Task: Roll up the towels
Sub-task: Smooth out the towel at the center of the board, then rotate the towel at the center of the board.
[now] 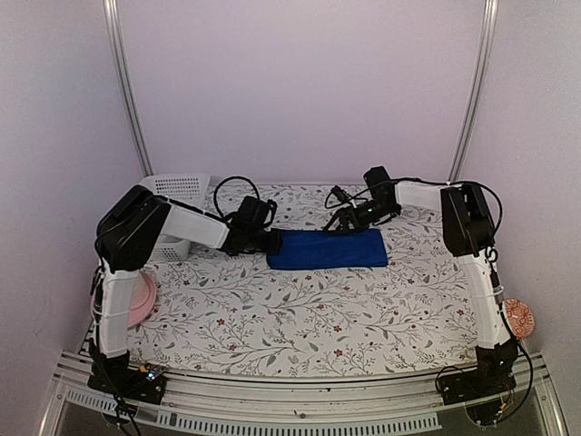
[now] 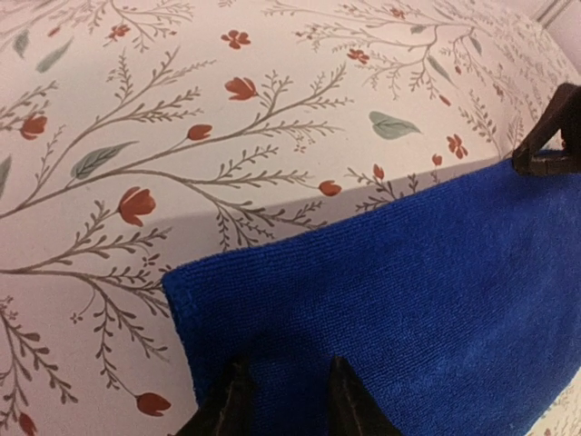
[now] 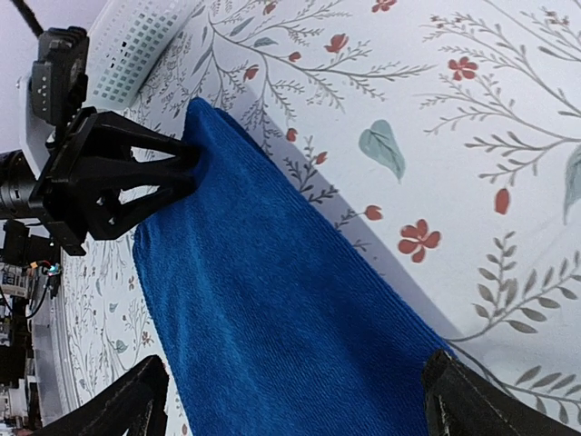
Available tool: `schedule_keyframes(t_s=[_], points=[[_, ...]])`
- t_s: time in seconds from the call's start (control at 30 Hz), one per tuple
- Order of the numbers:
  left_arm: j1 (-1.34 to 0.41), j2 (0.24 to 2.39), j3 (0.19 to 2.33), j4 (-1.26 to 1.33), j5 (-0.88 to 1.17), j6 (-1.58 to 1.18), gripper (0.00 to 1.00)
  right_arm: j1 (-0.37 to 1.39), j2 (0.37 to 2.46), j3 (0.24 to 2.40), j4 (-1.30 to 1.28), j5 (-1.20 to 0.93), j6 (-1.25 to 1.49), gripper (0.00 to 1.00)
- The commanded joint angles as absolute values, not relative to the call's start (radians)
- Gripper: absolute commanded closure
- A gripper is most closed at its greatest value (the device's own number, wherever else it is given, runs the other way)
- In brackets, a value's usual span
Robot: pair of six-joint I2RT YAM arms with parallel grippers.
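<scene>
On the bench (image 1: 300, 318), the blue towel (image 1: 329, 249) lies flat in a long strip toward the far edge, midway between the left and right edges. Your left pincer (image 1: 272, 242) is narrow but opening over the strip's left end. Your right pincer (image 1: 349, 224) is spread wide over the middle of the strip's far edge, holding nothing. Roll from one end only and the limp cloth likely skews or drags; too thin a nip may slip off.

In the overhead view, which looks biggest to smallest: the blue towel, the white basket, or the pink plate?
1. blue towel, clearly largest.
2 and 3. white basket and pink plate: both partly hidden behind the left arm, so their order is unsure; the basket shows somewhat more.
</scene>
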State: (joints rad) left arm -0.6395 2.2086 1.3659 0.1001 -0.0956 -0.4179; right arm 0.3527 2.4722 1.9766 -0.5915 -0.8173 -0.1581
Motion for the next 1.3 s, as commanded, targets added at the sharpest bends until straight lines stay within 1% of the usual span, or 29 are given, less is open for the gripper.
schedule_keyframes(t_s=[0.0, 0.13, 0.17, 0.23, 0.4, 0.5, 0.57, 0.67, 0.77, 0.9, 0.93, 1.03, 1.17, 1.27], points=[[-0.619, 2.203, 1.302, 0.012, -0.150, -0.432, 0.66, 0.308, 2.487, 1.962, -0.610, -0.857, -0.145, 0.01], [-0.613, 2.178, 1.302, 0.006, -0.174, -0.424, 0.60, 0.307, 2.436, 1.965, -0.645, -0.884, -0.180, 0.01], [-0.609, 2.173, 1.305, 0.004, -0.176, -0.422, 0.56, 0.307, 2.418, 1.962, -0.649, -0.875, -0.184, 0.01], [-0.603, 2.158, 1.312, 0.004, -0.183, -0.417, 0.41, 0.308, 2.373, 1.958, -0.666, -0.858, -0.211, 0.01], [-0.591, 2.125, 1.356, -0.001, -0.186, -0.391, 0.17, 0.307, 2.221, 1.900, -0.709, -0.813, -0.327, 0.01], [-0.585, 2.105, 1.381, -0.003, -0.182, -0.378, 0.04, 0.307, 2.149, 1.822, -0.722, -0.811, -0.385, 0.01], [-0.583, 2.088, 1.377, -0.001, -0.176, -0.378, 0.03, 0.307, 2.116, 1.761, -0.731, -0.835, -0.429, 0.01], [-0.590, 2.049, 1.335, 0.026, -0.143, -0.385, 0.04, 0.308, 2.100, 1.700, -0.748, -0.857, -0.466, 0.01], [-0.617, 2.012, 1.270, 0.071, -0.100, -0.410, 0.10, 0.307, 2.099, 1.645, -0.779, -0.871, -0.512, 0.01], [-0.670, 2.008, 1.209, 0.114, -0.091, -0.428, 0.24, 0.308, 2.101, 1.587, -0.830, -0.870, -0.564, 0.01], [-0.680, 2.017, 1.206, 0.119, -0.082, -0.436, 0.31, 0.308, 2.095, 1.567, -0.835, -0.869, -0.574, 0.01], [-0.698, 2.044, 1.198, 0.132, -0.062, -0.449, 0.47, 0.307, 2.081, 1.516, -0.833, -0.856, -0.594, 0.01], [-0.713, 2.067, 1.174, 0.147, -0.072, -0.463, 0.58, 0.307, 2.088, 1.481, -0.826, -0.824, -0.585, 0.01], [-0.713, 2.087, 1.166, 0.142, -0.079, -0.472, 0.62, 0.301, 2.092, 1.459, -0.824, -0.807, -0.571, 0.01]])
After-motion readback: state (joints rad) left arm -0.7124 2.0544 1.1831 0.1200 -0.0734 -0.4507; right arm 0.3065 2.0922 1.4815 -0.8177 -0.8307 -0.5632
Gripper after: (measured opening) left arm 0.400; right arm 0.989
